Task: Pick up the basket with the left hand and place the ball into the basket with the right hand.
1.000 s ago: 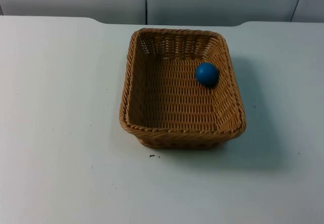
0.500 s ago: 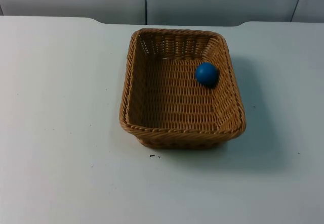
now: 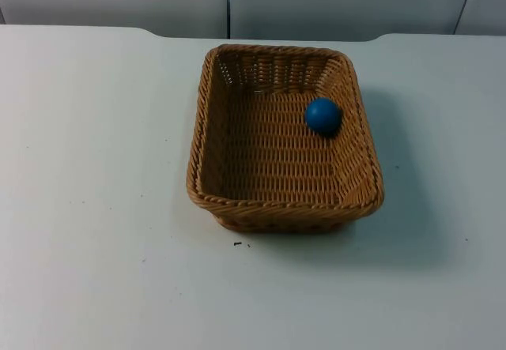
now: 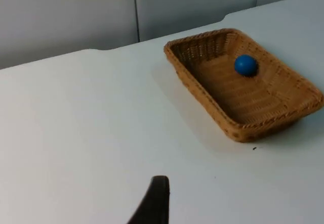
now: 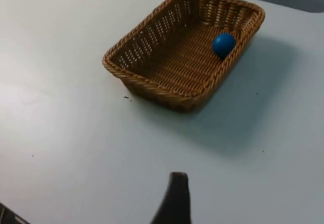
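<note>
Table (image 3: 95,208), white and running back to the grey partition wall (image 3: 316,2), carries 1 woven tan basket (image 3: 207,121) sitting flat on its surface, a little right of the middle in the top view. Basket walls flare outward and the rim is a braided band all the way round. Inside it, 1 blue ball (image 3: 323,116) rests on the woven floor against the right-hand wall, toward the far end. A few tiny dark specks (image 3: 238,244) lie on the table just in front of the basket's near wall. Both arms wait well back from the basket: the left gripper (image 4: 154,204) and the right gripper (image 5: 174,198) each show 1 black fingertip above bare table, and whether their fingers are apart or together cannot be told.
</note>
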